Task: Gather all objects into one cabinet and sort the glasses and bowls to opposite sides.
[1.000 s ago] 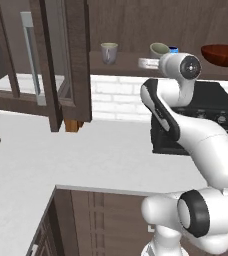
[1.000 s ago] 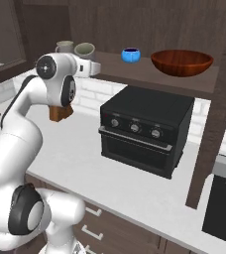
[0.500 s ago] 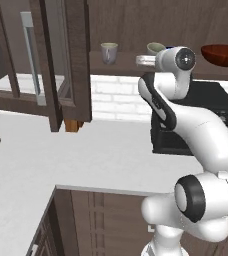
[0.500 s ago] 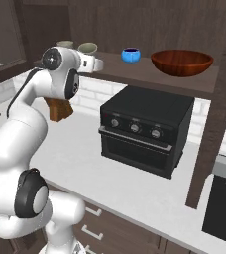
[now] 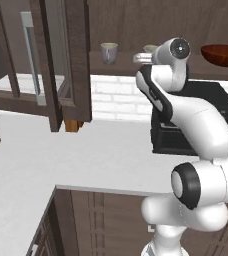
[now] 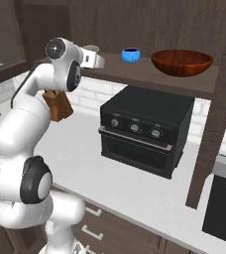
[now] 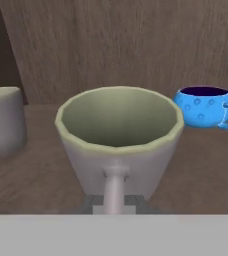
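Note:
My gripper (image 7: 115, 176) is shut on the handle of a pale grey-beige glass (image 7: 117, 131), one finger on each side of the handle. The glass (image 6: 91, 49) is upright at the level of the cabinet shelf (image 6: 135, 69); whether it touches the shelf I cannot tell. My gripper (image 6: 98, 61) reaches in from the left of the right base view. A second glass (image 7: 3, 122) stands to the left, also seen in the left base view (image 5: 109, 52). The blue cup (image 7: 206, 106) sits to the right of the held glass. The red-brown bowl (image 6: 182, 61) rests at the shelf's right end.
The cabinet door (image 5: 61, 60) with its grey bar handle (image 5: 28, 50) hangs open at the left. A black toaster oven (image 6: 144, 134) stands on the white counter (image 5: 61, 160) below the shelf. A brown knife block (image 6: 58, 106) sits by the wall.
The hand has risen a little toward the shelf with its jaws staying shut. The held glass has moved with the hand; the other glass, cup and bowl stay about where they were.

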Available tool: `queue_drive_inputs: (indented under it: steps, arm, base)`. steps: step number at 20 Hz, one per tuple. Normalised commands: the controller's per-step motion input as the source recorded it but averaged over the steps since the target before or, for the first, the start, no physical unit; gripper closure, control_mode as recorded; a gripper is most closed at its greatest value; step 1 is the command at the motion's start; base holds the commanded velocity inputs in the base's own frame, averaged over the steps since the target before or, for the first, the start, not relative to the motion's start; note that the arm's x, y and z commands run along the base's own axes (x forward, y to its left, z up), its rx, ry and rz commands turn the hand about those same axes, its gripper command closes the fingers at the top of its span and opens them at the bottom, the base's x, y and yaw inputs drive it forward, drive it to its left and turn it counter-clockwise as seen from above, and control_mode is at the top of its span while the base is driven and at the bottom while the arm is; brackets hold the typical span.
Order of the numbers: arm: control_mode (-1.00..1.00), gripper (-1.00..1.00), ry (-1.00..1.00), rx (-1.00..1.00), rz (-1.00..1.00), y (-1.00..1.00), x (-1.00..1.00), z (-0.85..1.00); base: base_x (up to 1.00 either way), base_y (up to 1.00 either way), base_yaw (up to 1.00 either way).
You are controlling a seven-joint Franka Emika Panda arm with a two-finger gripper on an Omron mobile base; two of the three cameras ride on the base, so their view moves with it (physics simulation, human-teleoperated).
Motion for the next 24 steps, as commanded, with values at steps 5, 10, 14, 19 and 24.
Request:
queue_drive_inputs:
  steps: [5, 10, 14, 19, 24]
  arm:
    - [-1.0, 1.0, 0.08, -0.01, 0.0, 0.02, 0.25, -0.11]
    - [-1.0, 1.0, 0.06, 0.0, 0.0, 0.02, 0.3, -0.13]
    - [-1.0, 1.0, 0.06, 0.0, 0.0, 0.01, 0.35, -0.15]
    - [-1.0, 1.0, 0.01, 0.0, 0.0, 0.0, 0.3, -0.18]
    - [-1.0, 1.0, 0.0, 0.0, 0.0, 0.0, 0.33, -0.2]
  base:
    - [0.0, 0.0, 0.0]
    - [0.0, 0.0, 0.0]
    - [0.0, 0.0, 0.0]
    - [0.0, 0.0, 0.0]
    - [0.0, 0.0, 0.0]
